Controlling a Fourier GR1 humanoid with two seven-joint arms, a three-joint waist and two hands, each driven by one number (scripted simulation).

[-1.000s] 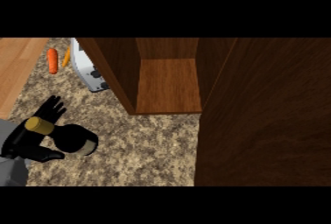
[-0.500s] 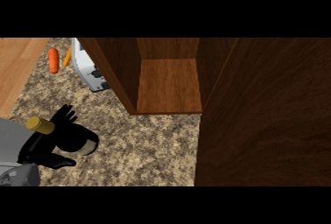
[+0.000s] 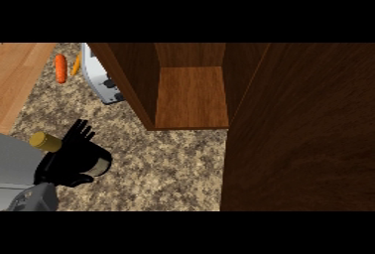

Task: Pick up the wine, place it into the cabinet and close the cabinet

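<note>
The left robot hand was still open at the wine bottle, whose tan cork end poked out beside the fingers, so the pick-up was not yet done. The bottle sat low and left of the cabinet, well apart from its open shelf, on the speckled surface. Left to do, by my reading: grip the bottle, carry it into the cabinet, let go, and swing the dark door closed. The right robot hand was not visible. No label or writing could be read on the bottle or anything else.
</note>
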